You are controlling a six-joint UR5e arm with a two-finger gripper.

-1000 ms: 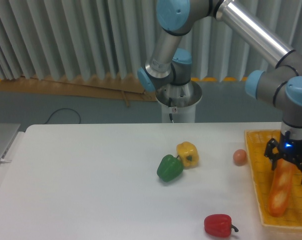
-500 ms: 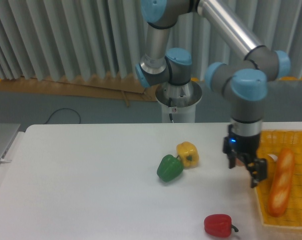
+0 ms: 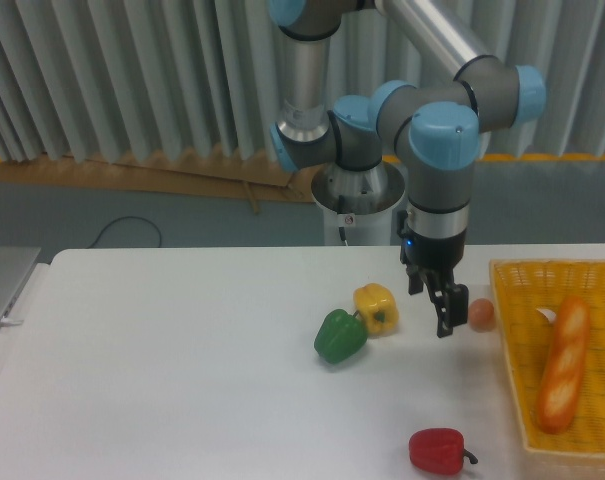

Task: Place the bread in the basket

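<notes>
The bread (image 3: 563, 363), a long orange-brown loaf with pale slashes, lies inside the yellow woven basket (image 3: 509, 345) at the table's right edge. A small white tag (image 3: 546, 316) shows inside the basket beside the loaf's upper end. My gripper (image 3: 434, 305) hangs left of the basket, above the table between the yellow pepper and the small orange-pink ball. Its fingers are apart and hold nothing.
A yellow pepper (image 3: 375, 308) and a green pepper (image 3: 340, 336) touch near the table's middle. A small orange-pink ball (image 3: 481, 315) sits just left of the basket. A red pepper (image 3: 438, 450) lies near the front edge. The robot's base (image 3: 357, 205) stands behind the table.
My gripper let go of the bread, which now lies in the basket. The arm swung left, away from the basket, to a spot beside the yellow pepper.
</notes>
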